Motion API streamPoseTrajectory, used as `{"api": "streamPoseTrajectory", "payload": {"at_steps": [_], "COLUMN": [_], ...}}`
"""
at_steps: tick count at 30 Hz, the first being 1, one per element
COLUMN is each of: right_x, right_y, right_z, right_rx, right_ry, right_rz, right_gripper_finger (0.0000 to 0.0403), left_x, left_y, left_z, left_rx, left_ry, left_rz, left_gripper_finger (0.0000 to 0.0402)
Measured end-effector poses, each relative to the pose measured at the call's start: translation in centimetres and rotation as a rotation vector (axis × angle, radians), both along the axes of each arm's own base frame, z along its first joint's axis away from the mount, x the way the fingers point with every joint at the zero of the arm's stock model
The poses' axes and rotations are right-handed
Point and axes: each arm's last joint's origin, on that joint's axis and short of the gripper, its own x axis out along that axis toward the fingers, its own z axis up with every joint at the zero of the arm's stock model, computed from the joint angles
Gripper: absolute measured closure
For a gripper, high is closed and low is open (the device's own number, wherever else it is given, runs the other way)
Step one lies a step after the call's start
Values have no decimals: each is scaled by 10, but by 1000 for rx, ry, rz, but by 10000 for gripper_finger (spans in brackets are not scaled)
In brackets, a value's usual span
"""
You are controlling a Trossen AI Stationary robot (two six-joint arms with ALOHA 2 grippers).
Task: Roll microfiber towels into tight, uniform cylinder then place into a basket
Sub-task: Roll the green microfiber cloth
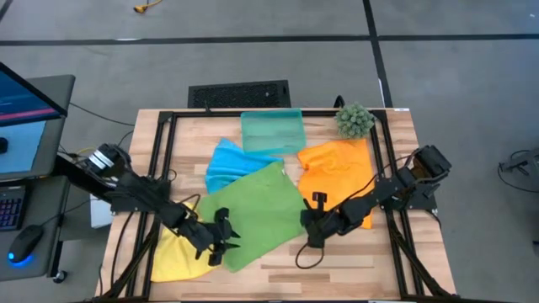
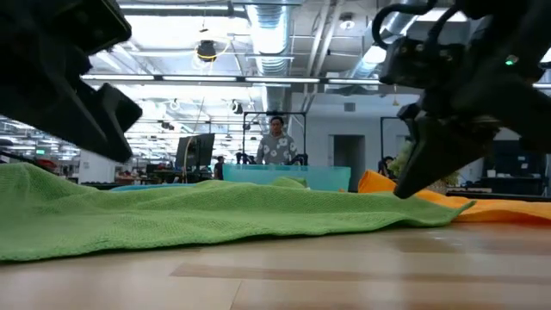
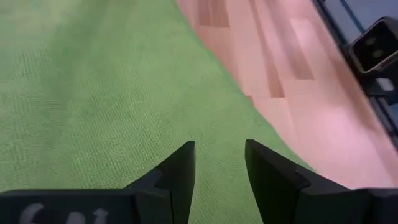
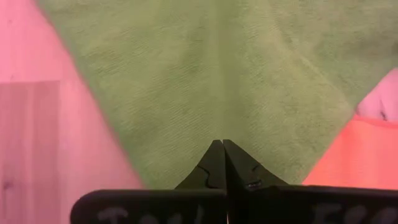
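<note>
**Green towel spread flat, both grippers at its near corners**

High view: The green towel [image 1: 251, 215] is laid open at the table's middle front, overlapping the yellow towel [image 1: 174, 257] at its left corner and the blue towel [image 1: 229, 162] behind it. The orange towel [image 1: 341, 172] lies to the right, touching the green one's edge. The basket [image 1: 272, 130] stands empty at the back edge, beside a spiky plant ball [image 1: 354, 120]. The left gripper [image 1: 217, 242] sits over the green towel's left front corner; the right gripper [image 1: 313, 225] is at its right corner.

Low view: The green cloth is seen lying low with slight ripples; these are best smoothed before rolling. A person [image 2: 276, 142] is seen far behind the table.

Left wrist view: The left fingers [image 3: 177, 177] are spread apart above green cloth, with nothing between them.

Right wrist view: The right fingers [image 4: 214, 165] are pressed together at the towel's corner; whether cloth is pinched cannot be told.

Judgement: for a tight, even roll, one straight edge should be lifted by both grippers together and turned over squarely. The overlapped yellow and touching orange towels may be dragged along.
</note>
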Motion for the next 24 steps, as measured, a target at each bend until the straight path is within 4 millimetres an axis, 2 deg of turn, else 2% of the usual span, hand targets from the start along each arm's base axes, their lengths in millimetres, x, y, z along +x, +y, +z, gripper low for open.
{"api": "streamPoseTrajectory", "payload": {"at_steps": [7,14,24], "right_x": [-1,-7,-17], "right_y": [-3,-1,31], "right_z": [-3,-13,-20], "right_rx": [56,131,244], "right_ry": [29,87,55], "right_rz": [-75,-134,-167], "right_gripper_finger": [398,399,398], "left_x": [8,10,17], "left_y": [-1,4,15], "left_z": [-20,-27,-27], "left_rx": [24,31,41], "left_ry": [76,113,123], "left_rz": [25,52,63], "left_gripper_finger": [269,269,269]}}
